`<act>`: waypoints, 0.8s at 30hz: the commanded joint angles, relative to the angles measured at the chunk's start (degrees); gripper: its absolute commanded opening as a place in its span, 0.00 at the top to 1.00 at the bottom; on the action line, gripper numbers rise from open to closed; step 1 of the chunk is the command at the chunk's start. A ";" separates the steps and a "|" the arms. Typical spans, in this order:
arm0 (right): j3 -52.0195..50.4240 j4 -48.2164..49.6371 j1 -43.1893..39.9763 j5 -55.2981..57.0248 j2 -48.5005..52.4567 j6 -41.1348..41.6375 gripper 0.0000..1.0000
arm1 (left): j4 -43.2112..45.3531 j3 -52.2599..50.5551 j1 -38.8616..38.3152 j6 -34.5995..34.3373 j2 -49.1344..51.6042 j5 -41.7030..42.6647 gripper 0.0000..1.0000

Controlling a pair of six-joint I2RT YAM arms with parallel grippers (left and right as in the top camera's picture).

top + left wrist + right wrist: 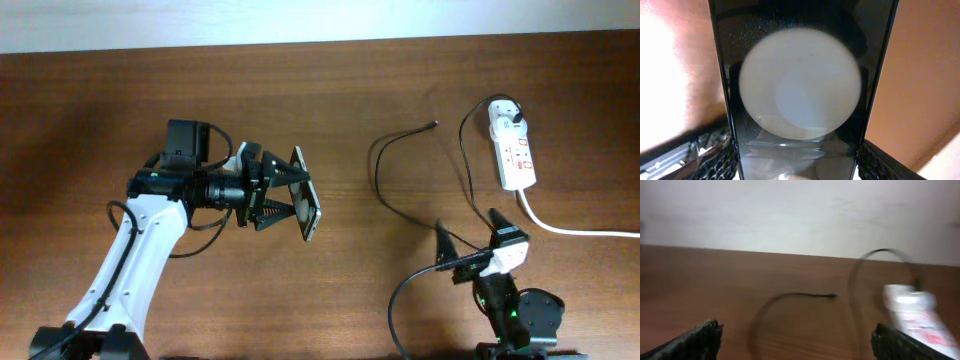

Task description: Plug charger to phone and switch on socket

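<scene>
My left gripper is shut on the phone, a flat black smartphone held on edge above the table left of centre. In the left wrist view the phone's glossy face fills the frame with a round white reflection, my fingers pressing both its sides. The charger, a thin black cable, loops across the table right of centre; its connector tip lies free and its plug sits in the socket, a white power strip at the far right. My right gripper is open and empty near the front edge. The right wrist view shows the cable and the socket ahead, blurred.
The socket's thick white cord runs off the right edge. The wooden table meets a pale wall at the back.
</scene>
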 commanded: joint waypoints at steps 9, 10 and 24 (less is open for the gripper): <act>-0.31 0.28 -0.37 -36.13 -0.48 55.28 0.01 | 2.40 0.22 0.13 0.48 -0.22 -9.86 0.36; -0.31 0.74 -0.37 -36.11 -0.48 57.75 0.01 | 2.40 0.22 0.13 0.48 -0.22 -9.88 0.36; 3.56 4.87 -0.37 -34.97 2.36 48.54 0.01 | 2.40 0.22 0.11 -5.57 -0.24 -13.16 0.36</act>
